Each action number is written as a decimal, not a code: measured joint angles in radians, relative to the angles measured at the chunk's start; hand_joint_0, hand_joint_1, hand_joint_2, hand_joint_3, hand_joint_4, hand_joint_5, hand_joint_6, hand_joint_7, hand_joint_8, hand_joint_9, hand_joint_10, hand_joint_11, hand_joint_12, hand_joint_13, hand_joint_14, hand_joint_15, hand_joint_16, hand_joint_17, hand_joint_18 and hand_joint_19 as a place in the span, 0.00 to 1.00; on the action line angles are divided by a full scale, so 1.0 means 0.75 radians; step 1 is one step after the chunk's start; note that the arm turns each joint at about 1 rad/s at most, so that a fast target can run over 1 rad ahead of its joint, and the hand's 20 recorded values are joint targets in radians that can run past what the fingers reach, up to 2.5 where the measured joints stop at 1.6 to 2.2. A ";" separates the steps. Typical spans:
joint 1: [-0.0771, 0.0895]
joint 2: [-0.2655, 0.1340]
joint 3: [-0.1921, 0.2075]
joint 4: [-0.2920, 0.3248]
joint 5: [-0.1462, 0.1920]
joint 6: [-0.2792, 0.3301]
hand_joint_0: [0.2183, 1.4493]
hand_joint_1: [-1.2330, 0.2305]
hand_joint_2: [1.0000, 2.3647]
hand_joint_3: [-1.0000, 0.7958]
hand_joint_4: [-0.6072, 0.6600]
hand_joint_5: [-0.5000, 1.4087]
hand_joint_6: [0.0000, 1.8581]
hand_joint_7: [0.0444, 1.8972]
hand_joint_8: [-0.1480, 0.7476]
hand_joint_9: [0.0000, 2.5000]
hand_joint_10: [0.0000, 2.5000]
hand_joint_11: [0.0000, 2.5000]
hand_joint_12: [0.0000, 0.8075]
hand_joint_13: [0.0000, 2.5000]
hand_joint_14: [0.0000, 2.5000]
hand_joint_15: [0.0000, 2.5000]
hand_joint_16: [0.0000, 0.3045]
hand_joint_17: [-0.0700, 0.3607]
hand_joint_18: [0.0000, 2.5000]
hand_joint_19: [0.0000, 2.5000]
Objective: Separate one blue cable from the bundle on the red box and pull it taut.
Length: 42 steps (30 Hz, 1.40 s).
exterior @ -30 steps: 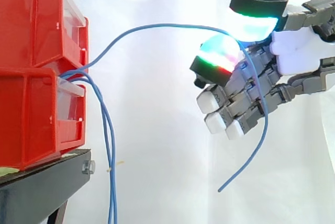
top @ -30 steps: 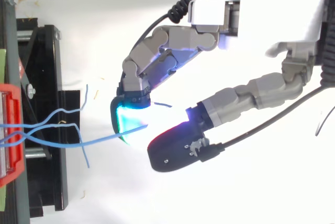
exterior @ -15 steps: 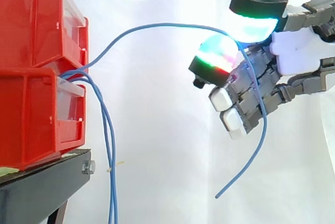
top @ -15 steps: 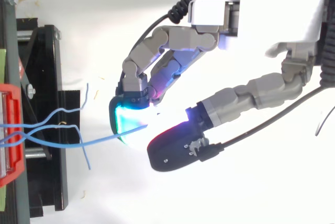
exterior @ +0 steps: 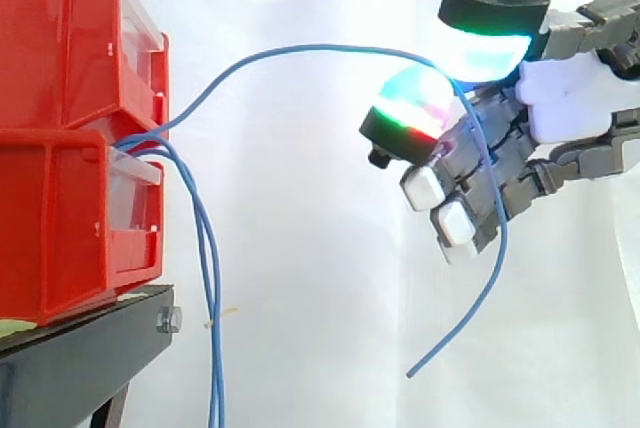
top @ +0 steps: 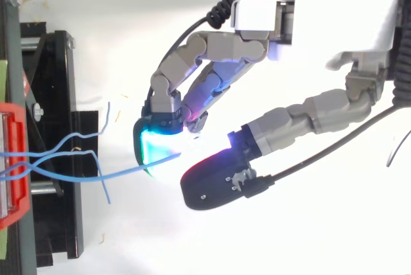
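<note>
White curtain (exterior: 320, 268) backs the whole scene, and at the left I have two red bins (exterior: 60, 68) stacked on a black stand (exterior: 90, 353). At the front of the lower bin, near its top, the bundle (exterior: 212, 328) of blue strands spills out, and two of them drop straight down past the stand's edge. One cable (exterior: 300, 47) leaves the same spot and climbs up and to the right in a loose arc, well clear of the hanging strands. It is not taut: it bows upward across the open space between the bins and the hand (exterior: 570, 108). That hand sits at the right, level with the upper bin and well apart from both bins. I read the fingers (exterior: 410, 108) as clamped on the cable: a pad glowing green and red lies just under the thumb pad glowing cyan, and the cable runs in between the two. The other fingers are curled in below the pinch. Past the pinch the cable bends down across those curled fingers, and its free end hangs in the air below the hand, touching nothing. From above, the cable crosses over the stand and ends at the cyan pad, with the dark thumb pad just beside it. More strands cross each other over the stand, their short ends loose
</note>
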 measured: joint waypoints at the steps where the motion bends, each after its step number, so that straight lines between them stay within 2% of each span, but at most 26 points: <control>1: 0.000 0.000 0.000 0.000 0.000 0.000 0.30 0.39 0.02 0.41 0.49 0.25 0.47 0.39 0.47 0.34 0.00 0.09 0.53 0.32 0.01 0.18 0.21 0.49 0.25 0.16; 28: 0.000 0.000 0.000 0.000 0.000 0.000 0.30 0.39 0.03 0.41 0.49 0.25 0.47 0.39 0.47 0.35 0.00 0.10 0.53 0.34 0.01 0.18 0.21 0.49 0.27 0.17; 33: 0.000 0.000 0.000 0.000 0.000 0.000 0.29 0.39 0.06 0.41 0.49 0.25 0.47 0.39 0.48 0.35 0.00 0.10 0.53 0.34 0.01 0.19 0.21 0.49 0.27 0.17; 42: 0.000 0.000 0.000 0.000 0.000 0.000 0.29 0.39 0.07 0.41 0.49 0.25 0.47 0.40 0.48 0.36 0.00 0.10 0.53 0.34 0.01 0.19 0.21 0.49 0.27 0.18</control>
